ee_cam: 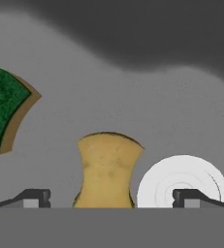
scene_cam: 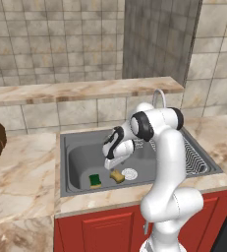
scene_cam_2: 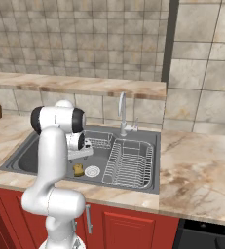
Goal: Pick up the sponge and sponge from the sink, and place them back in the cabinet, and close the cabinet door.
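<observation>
Jaws are being held wide open by the gripper directly above the tan sponge, which is lying on the floor of the sink just beside the round white drain, with the green-topped sponge lying near it on the side away from the drain. Risk is being carried by the finger nearest the drain: if the descent is being made off-centre, that finger could be landing on the drain or the sponge could be getting nudged aside rather than enclosed.
</observation>
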Controlling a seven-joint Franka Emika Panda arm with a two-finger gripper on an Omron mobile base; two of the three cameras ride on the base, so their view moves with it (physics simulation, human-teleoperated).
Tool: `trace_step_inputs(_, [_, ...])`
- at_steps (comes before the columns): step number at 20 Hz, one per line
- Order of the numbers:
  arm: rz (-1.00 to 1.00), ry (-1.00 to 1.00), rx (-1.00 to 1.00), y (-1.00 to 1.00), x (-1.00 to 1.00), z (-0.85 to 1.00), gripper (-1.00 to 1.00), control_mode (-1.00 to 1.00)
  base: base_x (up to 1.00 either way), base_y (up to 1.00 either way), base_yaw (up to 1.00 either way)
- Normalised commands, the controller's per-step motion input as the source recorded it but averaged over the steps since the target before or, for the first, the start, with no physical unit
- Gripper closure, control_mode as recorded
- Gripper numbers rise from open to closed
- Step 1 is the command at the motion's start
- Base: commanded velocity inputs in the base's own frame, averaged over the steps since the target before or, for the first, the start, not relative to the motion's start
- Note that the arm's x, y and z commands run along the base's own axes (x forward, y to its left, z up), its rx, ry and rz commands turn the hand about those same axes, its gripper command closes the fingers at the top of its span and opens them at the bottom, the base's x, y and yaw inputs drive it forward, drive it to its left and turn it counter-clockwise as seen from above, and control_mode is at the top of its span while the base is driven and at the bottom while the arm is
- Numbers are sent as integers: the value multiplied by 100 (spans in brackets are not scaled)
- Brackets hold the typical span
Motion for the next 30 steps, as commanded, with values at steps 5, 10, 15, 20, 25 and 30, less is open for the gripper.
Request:
trace_step_inputs(5, [0, 0, 1, 0, 0, -6, -100, -100, 0, 0, 0])
trace_step_inputs(10, [0, 0, 0, 0, 0, -10, -100, -100, 0, 0, 0])
trace_step_inputs(15, [0, 0, 1, 0, -2, -14, -100, -100, 0, 0, 0])
trace_step_inputs(20, [0, 0, 0, 0, 0, -10, -100, -100, 0, 0, 0])
trace_step_inputs(25, [0, 0, 1, 0, -6, -10, -100, -100, 0, 0, 0])
trace_step_inputs(30, [0, 0, 2, 0, -13, -6, -100, -100, 0, 0, 0])
